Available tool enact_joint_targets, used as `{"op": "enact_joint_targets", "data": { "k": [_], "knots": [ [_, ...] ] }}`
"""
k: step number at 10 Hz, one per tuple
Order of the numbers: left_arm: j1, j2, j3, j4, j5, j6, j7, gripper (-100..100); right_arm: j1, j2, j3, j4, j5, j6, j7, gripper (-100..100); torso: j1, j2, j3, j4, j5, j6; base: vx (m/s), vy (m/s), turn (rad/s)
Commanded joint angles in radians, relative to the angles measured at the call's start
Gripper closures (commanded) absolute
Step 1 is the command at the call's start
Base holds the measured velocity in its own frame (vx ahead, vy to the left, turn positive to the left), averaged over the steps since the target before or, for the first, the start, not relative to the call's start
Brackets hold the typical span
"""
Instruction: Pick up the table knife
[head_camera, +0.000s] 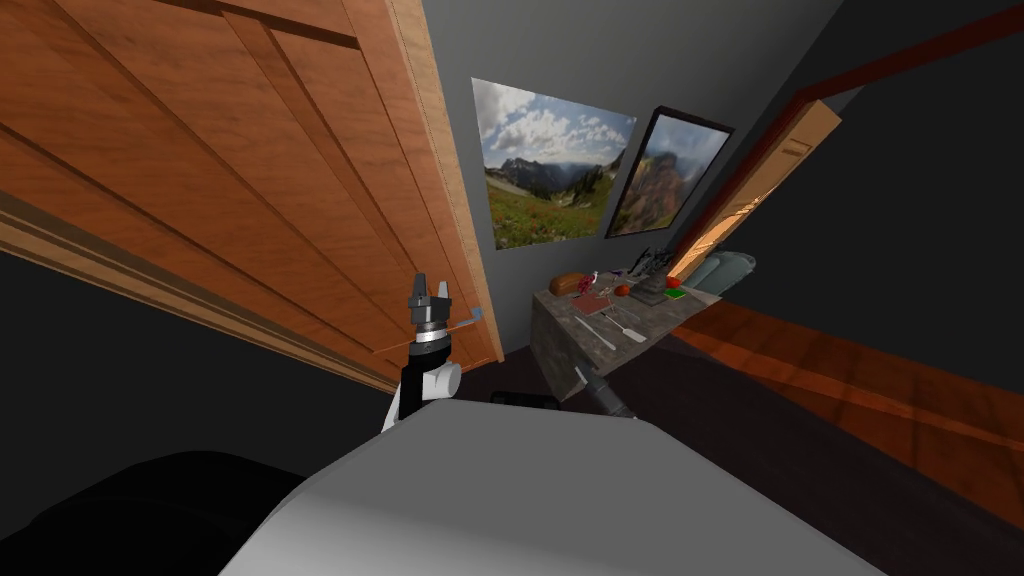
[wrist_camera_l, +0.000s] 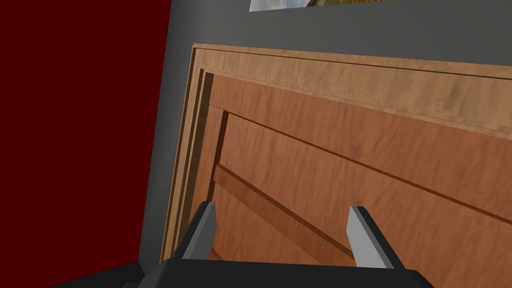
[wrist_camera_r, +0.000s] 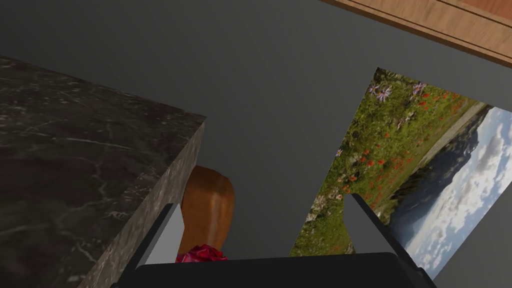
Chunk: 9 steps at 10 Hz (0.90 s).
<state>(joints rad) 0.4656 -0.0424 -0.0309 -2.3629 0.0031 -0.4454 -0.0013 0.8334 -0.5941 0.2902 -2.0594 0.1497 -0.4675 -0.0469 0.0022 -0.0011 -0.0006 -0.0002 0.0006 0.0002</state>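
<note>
Marble counter (head_camera: 550, 350) bears the table knife (head_camera: 596, 333) near its front edge. Approach step: the right gripper (wrist_camera_r: 260, 210), spread and empty like the left gripper (wrist_camera_l: 282, 215), is still short of the counter and, I judge, must rise over it.

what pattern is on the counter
The counter is dark grey with pale marble veining, clearest in the right wrist view.

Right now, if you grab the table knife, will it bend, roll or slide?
The table knife looks thin and straight, so probably stiff and light. It lies flat on the dark stone table, so it likely won't roll, but may skid on that hard top if nudged. Lying so low, it probably offers little to pinch.
</note>
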Motion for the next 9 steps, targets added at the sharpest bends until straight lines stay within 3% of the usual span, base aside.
{"op": "enact_joint_targets", "data": {
  "k": [1,4,9],
  "knots": [
    [0.0,0.0,0.0,0.0,0.0,0.0,0.0,0,0.033,-0.05,0.031,0.038,0.009,-0.012,0.002,-100,0.0,0.0,0.0,0.0,0.0,0.0,0.019,0.036,0.104],
    [0.0,0.0,0.0,0.0,0.0,0.0,0.0,0,0.054,-0.117,0.056,0.075,0.014,-0.019,0.003,-100,0.0,0.0,0.0,0.0,0.0,0.0,0.021,0.034,0.075],
    [0.0,0.0,0.0,0.0,0.0,0.0,0.0,0,0.111,-0.267,0.128,0.195,0.025,-0.038,0.01,-100,0.0,0.0,0.0,0.0,0.0,0.0,0.033,0.041,0.086]
  ]
}}
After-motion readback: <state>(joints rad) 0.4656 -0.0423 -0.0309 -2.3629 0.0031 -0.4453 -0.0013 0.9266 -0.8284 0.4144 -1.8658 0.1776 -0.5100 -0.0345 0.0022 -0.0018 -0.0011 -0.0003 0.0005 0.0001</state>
